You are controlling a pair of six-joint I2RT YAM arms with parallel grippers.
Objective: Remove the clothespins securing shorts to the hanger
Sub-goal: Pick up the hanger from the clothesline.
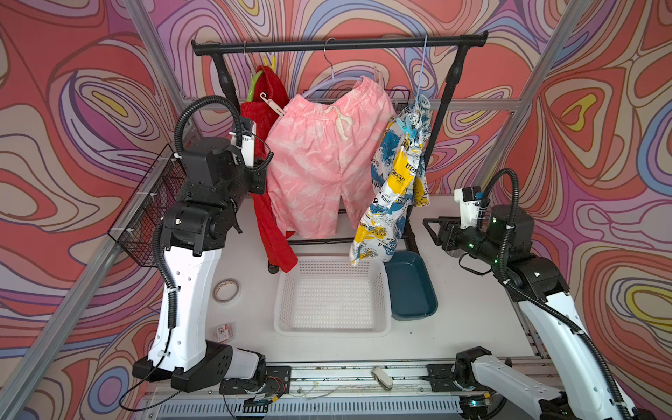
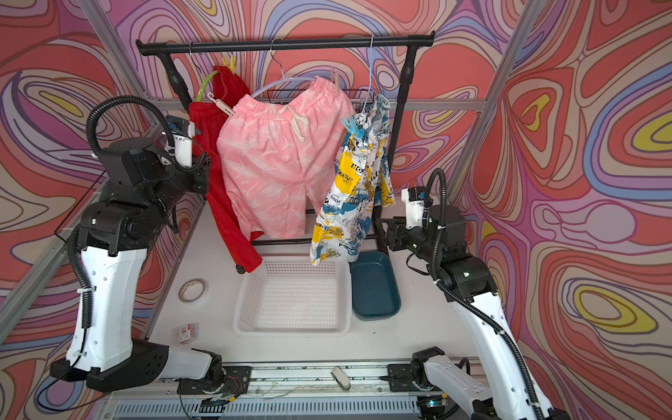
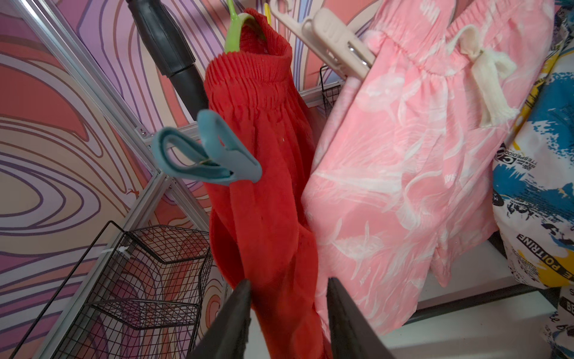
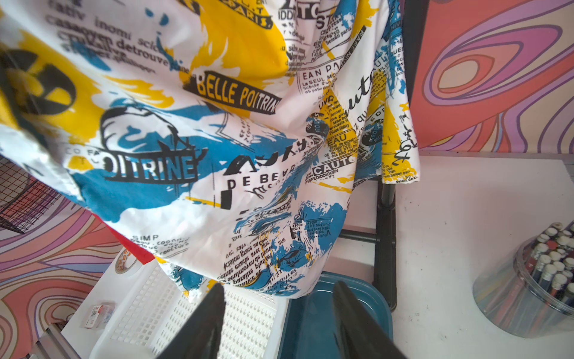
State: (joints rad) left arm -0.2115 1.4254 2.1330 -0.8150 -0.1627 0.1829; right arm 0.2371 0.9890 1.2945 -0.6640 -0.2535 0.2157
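Red shorts [image 1: 254,112], pink shorts [image 1: 320,160] and print shorts [image 1: 396,171], three pairs, hang on one black rail [image 1: 363,42]. At least five clothespins show: one yellow clothespin [image 1: 268,62] atop the red pair, one teal clothespin [image 3: 205,152] on its side, two pale clothespins [image 1: 272,103] at either end of the pink waistband, one light-blue clothespin [image 1: 406,125] on the print pair. Both grippers stand spread and empty: left gripper [image 3: 289,281] near the red leg, right gripper [image 4: 279,284] near the print hem.
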